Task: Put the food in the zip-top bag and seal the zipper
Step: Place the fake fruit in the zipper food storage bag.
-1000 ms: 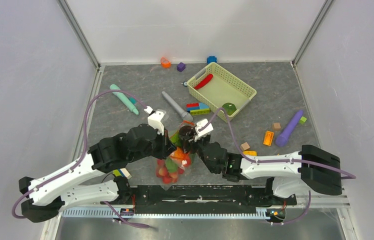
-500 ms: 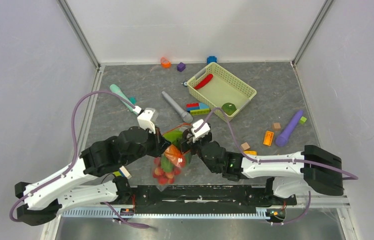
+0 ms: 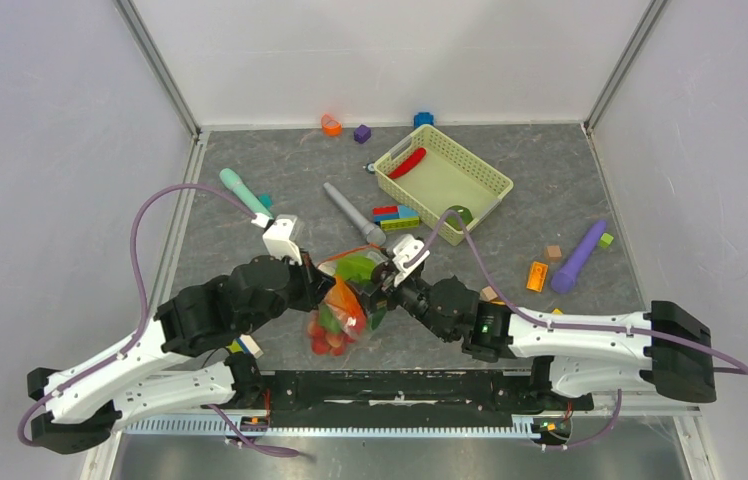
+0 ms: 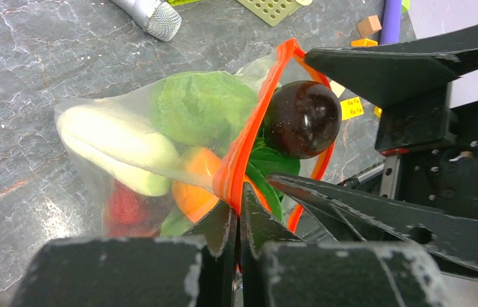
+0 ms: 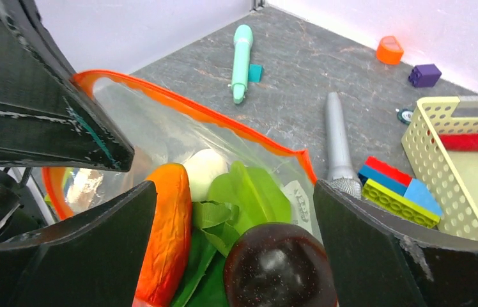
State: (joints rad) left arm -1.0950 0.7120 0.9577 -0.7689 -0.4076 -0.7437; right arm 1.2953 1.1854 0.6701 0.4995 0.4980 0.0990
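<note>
- Top view: on the dark grey marbled worktop (image 3: 280, 160), both arms reach inward and meet just ahead of their bases. The left pincer (image 3: 318, 290) and the right pincer (image 3: 382, 288) flank the mouth of the clear, floppy plastic zip-top bag (image 3: 335, 322), which is stuffed with toy food. From here I cannot tell how far either pincer is open. The pale green lattice basket (image 3: 442, 180) stands well apart, farther back.
- Left wrist view: the left pincer (image 4: 236, 201) is pinched tight on the thin orange-red zipper strip (image 4: 244, 144), with only the strip between its fingers. Inside the bag (image 4: 89, 173) lie the leafy green bok choy (image 4: 201, 105), the white radish (image 4: 118, 144), a round orange piece (image 4: 192, 188) and red berries (image 4: 124, 204). A glossy dark purple ball (image 4: 301, 118) sits at the bag's mouth.
- Right wrist view: the right pincer (image 5: 235, 188) is spread wide and grips nothing. The dark purple ball (image 5: 280, 268) rests on the green leaves between its fingers, close to the right-hand finger and clear of the other. The zipper strip (image 5: 211, 117) curves round the gaping mouth.
</note>
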